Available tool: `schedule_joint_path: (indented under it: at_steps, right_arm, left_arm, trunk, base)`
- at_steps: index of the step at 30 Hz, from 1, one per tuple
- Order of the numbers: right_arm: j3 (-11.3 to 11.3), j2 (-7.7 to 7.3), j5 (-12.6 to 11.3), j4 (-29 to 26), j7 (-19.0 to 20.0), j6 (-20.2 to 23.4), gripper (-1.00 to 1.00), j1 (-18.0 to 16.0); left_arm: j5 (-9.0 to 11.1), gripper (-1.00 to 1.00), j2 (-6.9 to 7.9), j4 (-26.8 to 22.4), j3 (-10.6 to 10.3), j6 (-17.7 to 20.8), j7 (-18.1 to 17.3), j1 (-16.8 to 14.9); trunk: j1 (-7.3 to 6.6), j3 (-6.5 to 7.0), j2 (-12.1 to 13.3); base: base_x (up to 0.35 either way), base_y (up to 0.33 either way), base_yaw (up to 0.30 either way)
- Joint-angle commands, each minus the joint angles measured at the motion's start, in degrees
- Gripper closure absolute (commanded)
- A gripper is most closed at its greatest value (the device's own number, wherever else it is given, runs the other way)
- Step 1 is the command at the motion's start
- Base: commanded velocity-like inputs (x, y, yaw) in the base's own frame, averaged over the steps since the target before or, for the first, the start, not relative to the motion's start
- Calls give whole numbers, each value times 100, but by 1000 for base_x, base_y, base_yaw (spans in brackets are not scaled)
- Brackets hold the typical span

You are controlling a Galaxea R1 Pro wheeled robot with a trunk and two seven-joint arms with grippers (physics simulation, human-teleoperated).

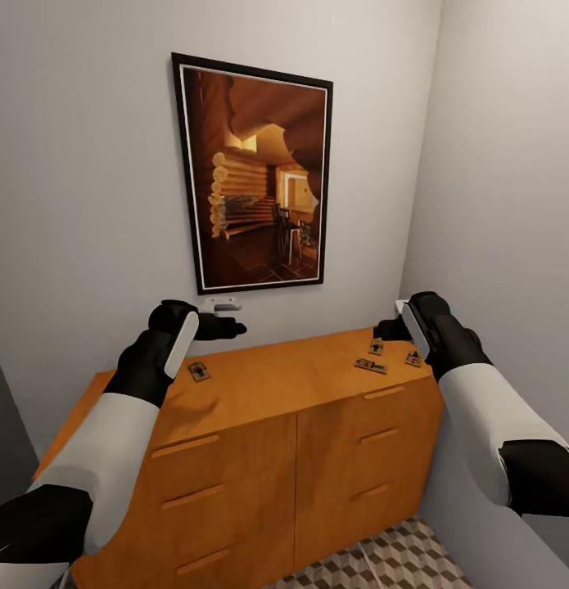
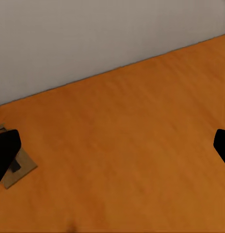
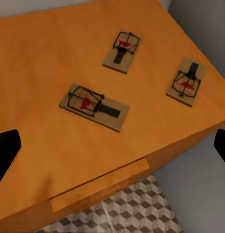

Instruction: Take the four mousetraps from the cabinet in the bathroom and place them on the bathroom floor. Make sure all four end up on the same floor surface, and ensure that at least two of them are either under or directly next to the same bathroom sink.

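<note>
Pretty plain little corner: pale grey walls (image 1: 79,164) meeting at the right, with a big dark-framed picture (image 1: 255,176) of a log cabin interior hung on the back one. Just under its bottom edge there's a small white part of the left claw. Light is soft and even, no hard shadows.

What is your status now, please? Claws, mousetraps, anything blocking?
Left claw open, empty, over cabinet top near one mousetrap. Right claw open, empty, above three mousetraps at the right end. Nothing in the way.
</note>
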Motion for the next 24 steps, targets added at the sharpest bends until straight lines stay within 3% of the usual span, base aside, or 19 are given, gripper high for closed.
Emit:
schedule_joint_path:
  at_steps: [1,9,24]
  right_arm:
    - [27,-9,-30,-5,-35,23,-100,-5]
    - [1,-25,-29,-6,-28,23,-100,-5]
    - [-61,-19,-29,1,-45,23,-100,-5]
  left_arm:
    - [17,-100,-1,1,-1,17,10,-5]
    - [11,-100,-5,12,4,10,8,-5]
    - [26,-100,-5,27,5,2,8,-5]
  trunk:
    - [3,-7,-4]
    - [3,-7,-4]
    - [3,-7,-4]
  base:
    - [260,0,0]
    - [171,0,0]
    - [21,0,0]
